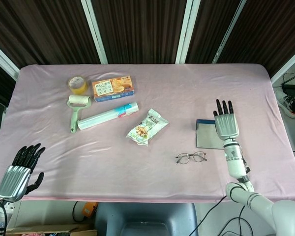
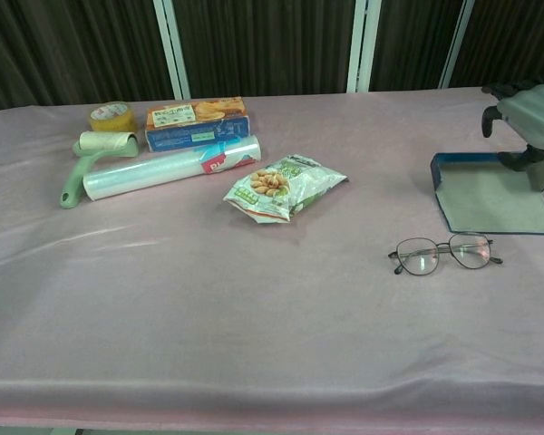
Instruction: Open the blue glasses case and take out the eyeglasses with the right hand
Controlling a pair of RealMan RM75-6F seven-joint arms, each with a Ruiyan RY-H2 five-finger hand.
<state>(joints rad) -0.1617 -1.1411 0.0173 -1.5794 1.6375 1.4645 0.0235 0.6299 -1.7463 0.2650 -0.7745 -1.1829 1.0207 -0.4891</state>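
A pink cloth (image 1: 152, 88) covered the table, with dark slatted panels and white uprights (image 1: 94, 29) behind it. The eyeglasses (image 2: 444, 253) lay on the cloth at lower right, just beside the open blue glasses case (image 2: 490, 195), which the right hand (image 1: 226, 124) touched with fingers straight, holding nothing. The left hand (image 1: 18, 169) hung at the lower left, fingers apart and empty.

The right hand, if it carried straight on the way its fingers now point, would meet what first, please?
Likely nothing: the right hand points toward the table's far edge, over the open glasses case. Beyond its fingertips only bare pink cloth shows, though its height is unclear.
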